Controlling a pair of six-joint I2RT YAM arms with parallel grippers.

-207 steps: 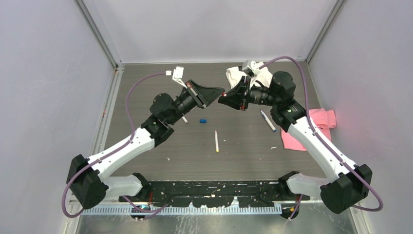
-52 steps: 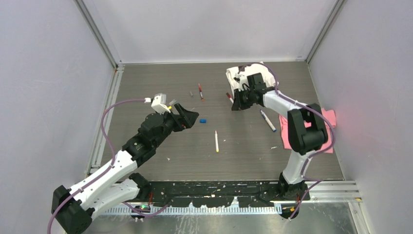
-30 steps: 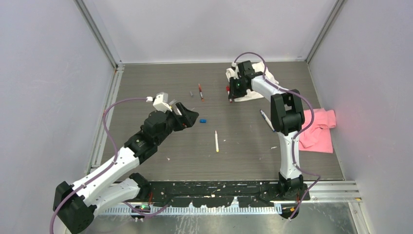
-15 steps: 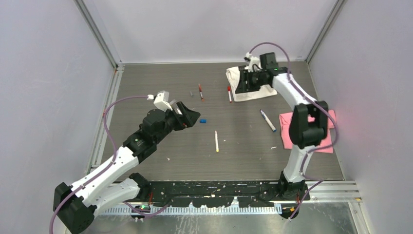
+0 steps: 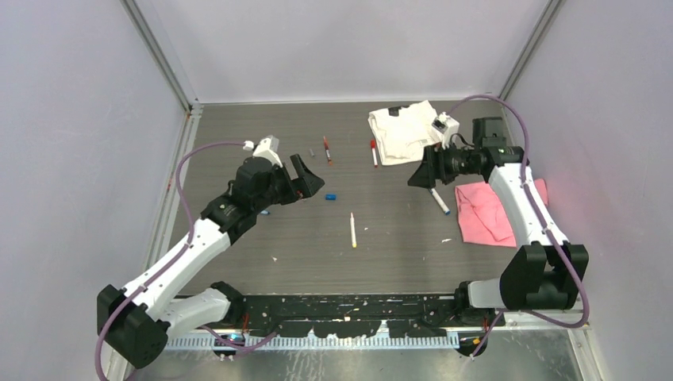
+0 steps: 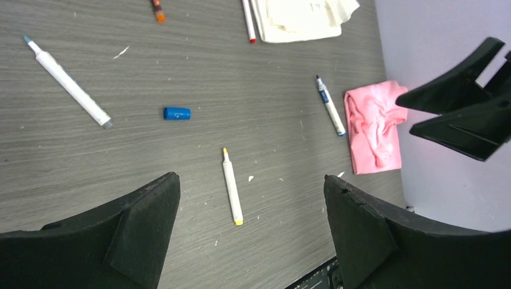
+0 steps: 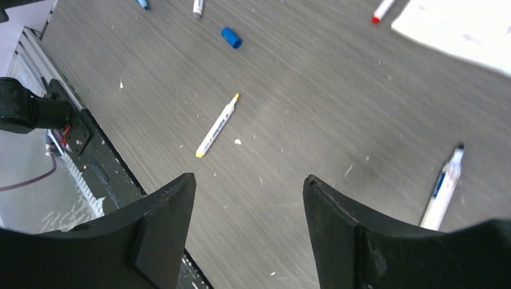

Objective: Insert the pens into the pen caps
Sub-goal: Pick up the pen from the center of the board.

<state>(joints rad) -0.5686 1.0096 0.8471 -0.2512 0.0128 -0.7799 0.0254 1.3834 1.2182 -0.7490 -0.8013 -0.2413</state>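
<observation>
Several pens lie loose on the table: a yellow-tipped white pen (image 5: 352,230) (image 6: 232,194) (image 7: 217,126) in the middle, a blue-marked pen (image 5: 436,197) (image 6: 330,105) (image 7: 443,186), a red-tipped pen (image 5: 373,152) beside the white cloth, and a dark red pen (image 5: 326,148). A blue pen cap (image 5: 331,195) (image 6: 176,113) (image 7: 231,37) lies alone; a small grey cap (image 5: 312,151) sits farther back. My left gripper (image 5: 311,179) (image 6: 250,179) hovers open and empty just left of the blue cap. My right gripper (image 5: 417,171) (image 7: 249,178) hangs open and empty above the blue-marked pen.
A white cloth (image 5: 403,131) lies at the back, a pink cloth (image 5: 488,210) at the right under the right arm. Another white pen (image 6: 69,87) lies under the left arm. The metal rail (image 5: 349,305) runs along the near edge.
The right arm swung from the white cloth toward the right and nearer, and its jaws opened. The red-tipped pen now lies beside the cloth. The left gripper moved nearer and lower.
</observation>
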